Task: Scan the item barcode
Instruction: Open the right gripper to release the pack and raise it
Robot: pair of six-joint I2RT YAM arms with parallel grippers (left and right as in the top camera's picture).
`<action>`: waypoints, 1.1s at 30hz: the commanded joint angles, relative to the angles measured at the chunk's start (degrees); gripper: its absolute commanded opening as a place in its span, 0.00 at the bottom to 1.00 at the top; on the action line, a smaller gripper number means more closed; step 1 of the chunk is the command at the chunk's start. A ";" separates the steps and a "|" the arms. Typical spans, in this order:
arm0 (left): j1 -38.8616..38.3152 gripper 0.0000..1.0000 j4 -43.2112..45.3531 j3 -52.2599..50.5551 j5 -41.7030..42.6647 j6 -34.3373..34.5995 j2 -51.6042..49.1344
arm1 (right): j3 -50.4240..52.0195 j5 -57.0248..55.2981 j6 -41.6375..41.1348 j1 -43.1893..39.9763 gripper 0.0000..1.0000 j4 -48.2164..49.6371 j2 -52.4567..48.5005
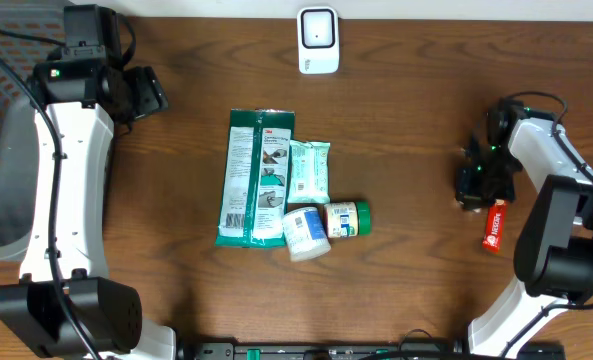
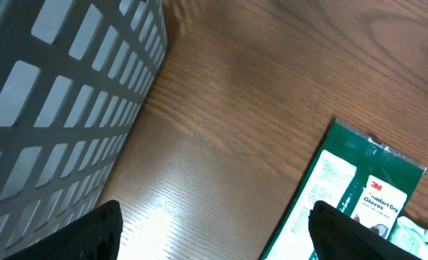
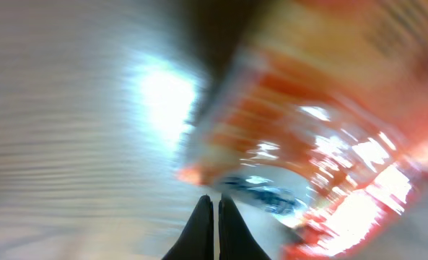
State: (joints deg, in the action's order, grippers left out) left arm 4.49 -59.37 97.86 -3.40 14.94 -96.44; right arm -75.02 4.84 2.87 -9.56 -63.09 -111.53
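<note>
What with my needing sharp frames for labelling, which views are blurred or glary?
Right wrist: badly smeared, the red packet unreadable, bright glare on the table. Left wrist: sharp, with a soft sheen low down. Overhead: sharp, evenly lit.

Red packet [image 1: 494, 226], green glove pack [image 1: 257, 178]

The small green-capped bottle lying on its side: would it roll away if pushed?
Probably. The bottle looks round and lies on its side, so a push across its length would likely roll it. It is small, so probably light. The white tub at its base may block sliding that way.
</note>
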 commanded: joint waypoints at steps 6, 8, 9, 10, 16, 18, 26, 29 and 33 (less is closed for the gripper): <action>0.33 0.82 -0.09 0.24 -0.94 -0.33 0.90 | 2.25 7.85 1.36 1.88 0.01 9.99 1.46; 0.33 0.82 -0.09 0.24 -0.94 -0.33 0.90 | 4.59 4.76 -1.73 2.01 0.01 15.23 1.46; 0.33 0.82 -0.09 0.24 -0.94 -0.33 0.90 | 5.99 2.60 -3.37 2.01 0.01 17.94 1.46; 0.33 0.82 -0.11 0.24 -0.94 -0.33 0.90 | 6.93 1.05 -4.28 2.01 0.01 19.52 1.46; 0.33 0.82 -0.09 0.24 -0.94 -0.33 0.90 | 7.96 -9.31 -6.05 1.81 0.01 17.27 1.68; 0.33 0.82 -0.09 0.24 -0.94 -0.31 0.90 | 7.30 -11.08 -6.05 1.77 0.01 13.92 1.81; 0.33 0.82 -0.11 0.24 -0.94 -0.33 0.90 | 6.71 -24.09 -5.84 1.66 0.01 5.49 1.81; 0.33 0.82 -0.09 0.24 -0.94 -0.33 0.90 | 6.71 -27.69 -5.81 1.51 0.01 5.42 1.81; 0.33 0.82 -0.11 0.24 -0.94 -0.33 0.90 | 6.64 -23.34 -5.27 1.53 0.01 6.38 1.81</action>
State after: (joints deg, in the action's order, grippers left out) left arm 4.49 -59.37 97.86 -3.40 14.94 -96.44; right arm -67.92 -18.28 -2.22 -7.94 -57.32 -109.97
